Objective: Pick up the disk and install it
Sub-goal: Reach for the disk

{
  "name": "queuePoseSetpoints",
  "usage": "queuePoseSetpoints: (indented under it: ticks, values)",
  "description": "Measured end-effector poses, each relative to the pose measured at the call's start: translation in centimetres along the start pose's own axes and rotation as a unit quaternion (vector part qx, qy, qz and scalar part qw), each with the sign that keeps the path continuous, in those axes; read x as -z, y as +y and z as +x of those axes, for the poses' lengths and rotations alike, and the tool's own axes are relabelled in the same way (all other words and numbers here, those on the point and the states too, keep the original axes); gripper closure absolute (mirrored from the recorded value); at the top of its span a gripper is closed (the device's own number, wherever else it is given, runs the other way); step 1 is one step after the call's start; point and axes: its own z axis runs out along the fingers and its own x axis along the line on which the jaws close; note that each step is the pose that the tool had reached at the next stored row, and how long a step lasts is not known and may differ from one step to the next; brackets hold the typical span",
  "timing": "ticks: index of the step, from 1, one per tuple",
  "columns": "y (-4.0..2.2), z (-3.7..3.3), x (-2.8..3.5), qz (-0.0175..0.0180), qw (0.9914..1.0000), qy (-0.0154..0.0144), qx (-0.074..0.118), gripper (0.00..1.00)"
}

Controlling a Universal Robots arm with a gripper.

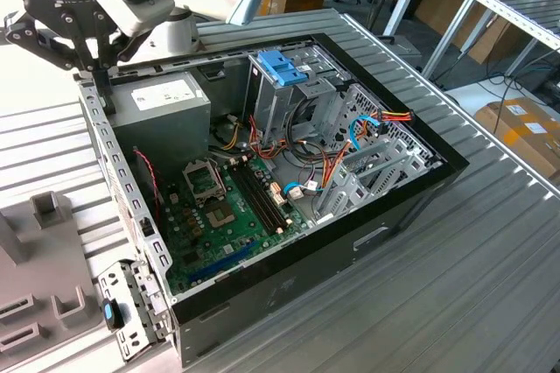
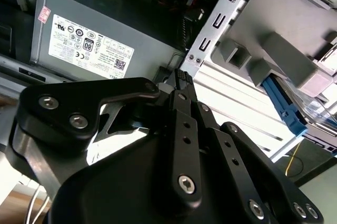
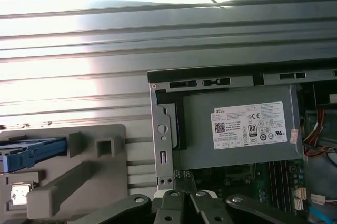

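Observation:
The disk point(image 3: 31, 153), with light-blue rails, lies in a grey moulded fixture point(image 3: 79, 171) beside the open computer case point(image 1: 289, 172). The second wrist view shows the disk's point(image 2: 284, 105) blue rail under the fixture's grey blocks. My gripper point(image 1: 101, 80) hangs over the case's rear corner at the exterior view's left, next to the grey power supply point(image 1: 162, 106). Its black fingers point(image 2: 181, 77) meet at the tips with nothing between them, and the disk lies apart from them. The gripper's linkage point(image 3: 184, 200) points at the case edge.
A blue handle on a grey metal cage point(image 1: 280, 66) stands at the back of the case, with the motherboard point(image 1: 219, 207) and loose cables point(image 1: 324, 172) in front. The ribbed metal table point(image 1: 455, 268) spreads around the case. A cardboard box point(image 1: 525, 128) sits at the exterior view's right.

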Motion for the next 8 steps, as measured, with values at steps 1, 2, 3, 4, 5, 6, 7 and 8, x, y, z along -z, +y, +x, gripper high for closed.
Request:
queuePoseSetpoints:
  ticks: [1,2,3,4,5,6,7,8]
  values:
    - [0.0,0.05,0.0,0.0,1.0,0.0,0.0,0.89]
    - [-0.01,0.09,0.0,0.0,1.0,0.0,0.0,0.89]
    - [-0.01,0.16,0.0,0.0,1.0,0.0,0.0,0.89]
    - [-0.01,0.19,0.01,0.0,1.0,0.0,0.0,0.89]
    - [-0.02,0.23,0.01,0.0,1.0,0.0,0.0,0.89]
    - [-0.02,0.25,0.01,0.0,1.0,0.0,0.0,0.89]
    - [-0.02,0.32,0.01,0.0,1.0,0.0,0.0,0.89]
    - [-0.03,0.38,0.01,0.0,1.0,0.0,0.0,0.89]
